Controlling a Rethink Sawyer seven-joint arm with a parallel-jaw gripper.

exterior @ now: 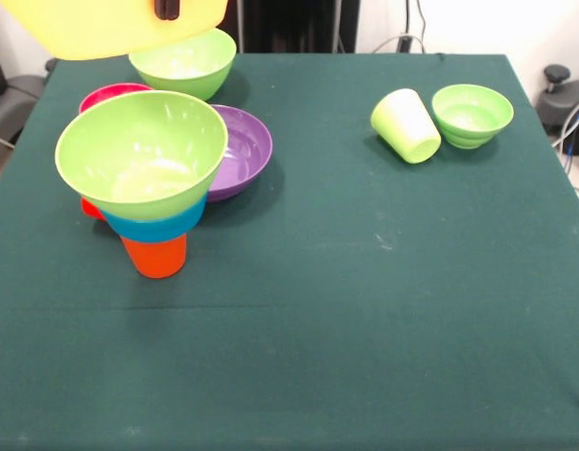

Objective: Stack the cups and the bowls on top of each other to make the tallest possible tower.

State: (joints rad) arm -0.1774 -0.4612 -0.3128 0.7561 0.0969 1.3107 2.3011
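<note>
green cloth (365, 357) covers the whole table, bare across its near half. nearest on the left stands the tower (147, 197): an orange cup (156, 256) on the cloth, a blue bowl (156, 225) sitting in it, and a wide lime green bowl (142, 153) on top, mouth up. a red cup (90, 207) peeks out just behind its left side. touching the stack's right is a purple bowl (241, 150), and a magenta bowl (106, 94) shows behind it. off to the right, well apart, a pale green cup (407, 125) lies on its side just beside a small green bowl (472, 115). further back on the left sits another green bowl (184, 62). above it, at the top edge, the gripper (166, 9) is clamped on the rim of a big yellow bowl (101, 26), held in the air.
</note>
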